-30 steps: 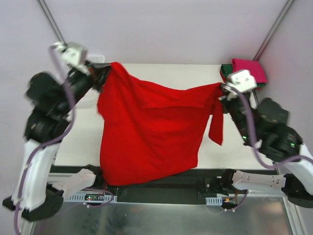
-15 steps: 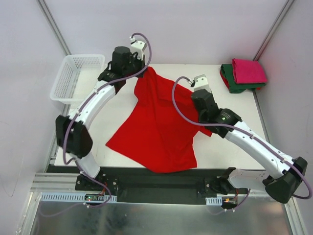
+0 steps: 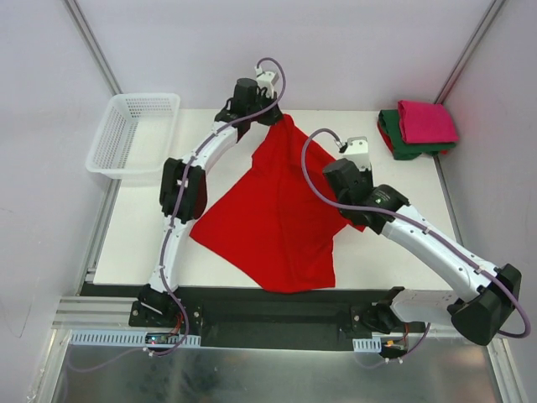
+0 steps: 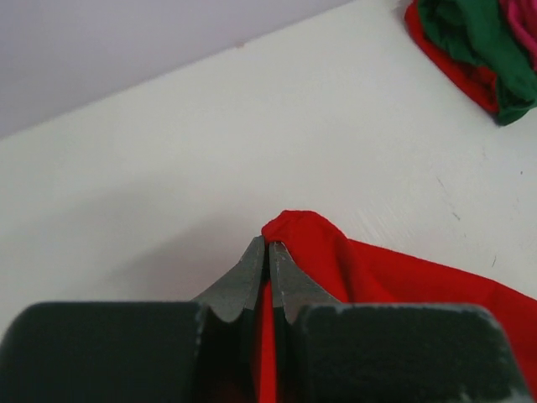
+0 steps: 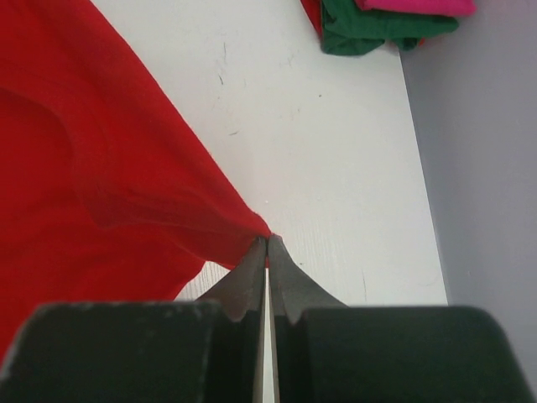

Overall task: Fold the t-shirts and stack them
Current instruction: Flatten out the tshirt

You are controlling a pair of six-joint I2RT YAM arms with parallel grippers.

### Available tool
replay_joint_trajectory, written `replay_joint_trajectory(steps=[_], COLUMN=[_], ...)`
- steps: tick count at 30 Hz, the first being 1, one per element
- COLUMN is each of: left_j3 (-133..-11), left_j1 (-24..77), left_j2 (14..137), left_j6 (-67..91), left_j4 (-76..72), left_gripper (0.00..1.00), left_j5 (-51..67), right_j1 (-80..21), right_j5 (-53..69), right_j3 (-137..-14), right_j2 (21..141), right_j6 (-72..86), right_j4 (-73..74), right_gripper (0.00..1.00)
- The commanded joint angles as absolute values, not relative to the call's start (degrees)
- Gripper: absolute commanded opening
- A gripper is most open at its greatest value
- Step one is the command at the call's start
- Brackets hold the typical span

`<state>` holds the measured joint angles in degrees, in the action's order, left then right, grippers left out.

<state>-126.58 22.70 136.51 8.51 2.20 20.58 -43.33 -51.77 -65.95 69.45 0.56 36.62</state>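
A white plastic mesh basket [image 3: 134, 130] sits at the far left corner of the white counter [image 3: 143, 243]. The left gripper [image 4: 268, 245] reaches to the counter's far edge near the middle. Its jaws are pressed together on a bunched bit of the bright red cloth t-shirt [image 3: 268, 210], held low over the counter. From that pinch the red t-shirt spreads toward the near edge. It lies mostly flat in a rough diamond across the middle of the counter, and one corner reaches the near edge. The right gripper [image 5: 268, 241] is clamped on the shirt's right-hand edge, where the cloth is drawn to a taut point at the fingertips and falls away to their left. In the far right corner, well apart from both grippers, a folded magenta-pink t-shirt [image 3: 428, 120] lies on a folded dark green t-shirt [image 3: 401, 144]. A sliver of red cloth [image 4: 453, 71] shows beneath the green.
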Motion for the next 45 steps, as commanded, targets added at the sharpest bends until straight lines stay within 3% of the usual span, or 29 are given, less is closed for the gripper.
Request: replay_joint_trajectory(steps=[1,7,8,10,12,14,18,24,30,37,45], left_j3=[-129.8,-123.2,-122.6,-120.8,-118.6,-115.7,-109.8,-95.2,-73.3,-51.4,-31.6], left_j1=[24.6,28.7,29.6,30.1,30.4,30.5,30.1,25.7,18.5,18.1,18.1], left_j2=[140.6,139.6,139.0,138.1,135.8,132.4,125.1,109.5,90.4,67.8,48.1], left_j6=[16.2,17.1,17.1,17.1,16.6,15.8,13.8,18.7,22.2,27.7,34.4], left_j4=[0.6,0.4,0.4,0.4,0.2,0.2,0.3,0.2,0.2,0.2,6.8], left_gripper=[0.0,0.0,0.04,0.31,0.72,0.99,0.99,0.99,0.99,0.99,0.99], left_j5=[27.2,28.7,28.1,27.8,26.3,24.9,20.7,18.2,15.8,11.7,4.8], right_j1=[-43.2,-43.3,-43.3,-43.2,-43.2,-43.2,-43.3,-42.5,-36.8,-30.9,-30.4], right_j5=[-53.4,-53.2,-53.0,-52.6,-52.3,-52.4,-53.1,-49.6,-33.2,-15.1,-7.0], right_j3=[-65.5,-66.4,-66.8,-67.4,-67.4,-67.2,-67.0,-67.5,-69.9,-80.1,-98.7], right_j2=[69.0,69.6,70.3,70.9,71.1,70.5,68.4,65.2,67.5,81.8,104.0], right_j6=[6.2,6.2,6.2,6.1,5.9,5.9,5.9,3.2,0.9,-1.0,-3.3], right_j4=[40.9,41.2,41.4,41.8,41.7,41.8,41.9,39.2,35.3,33.1,34.8], right_gripper=[0.01,0.01,0.01,0.14,0.31,0.41,0.57,0.6,0.62,0.63,0.64])
